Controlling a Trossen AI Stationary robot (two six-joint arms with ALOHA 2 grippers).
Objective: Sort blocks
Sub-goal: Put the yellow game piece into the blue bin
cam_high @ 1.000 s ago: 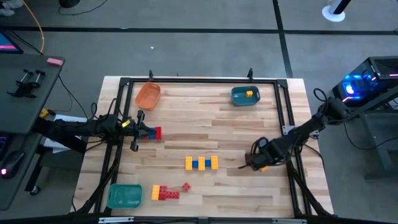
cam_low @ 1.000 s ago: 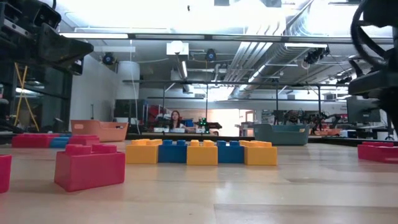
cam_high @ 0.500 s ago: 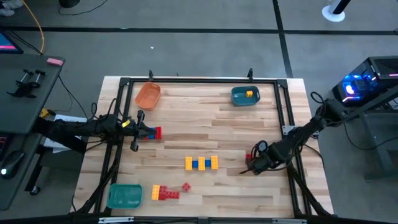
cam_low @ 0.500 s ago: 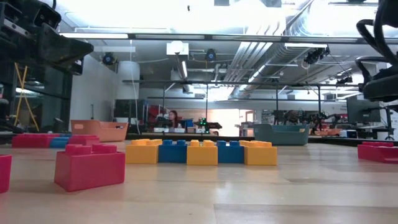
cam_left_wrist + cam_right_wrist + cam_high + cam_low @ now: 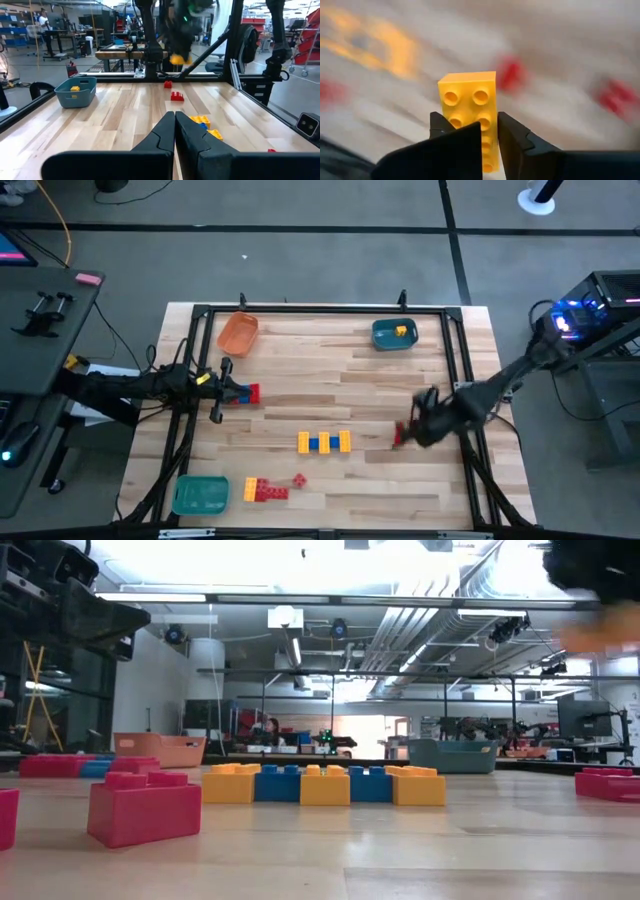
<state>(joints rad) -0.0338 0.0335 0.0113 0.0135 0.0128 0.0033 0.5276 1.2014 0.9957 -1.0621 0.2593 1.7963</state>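
Right gripper (image 5: 489, 131) pinching yellow block (image 5: 470, 112), lifted for sorting | left gripper (image 5: 175, 131) pressed together, idle by red block (image 5: 250, 393)

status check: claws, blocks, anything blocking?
Right claw shut on yellow block, lifted above table's right side. Left claw shut, empty, parked at left. Yellow-blue row mid-table, unsorted. Nothing seen in the way.
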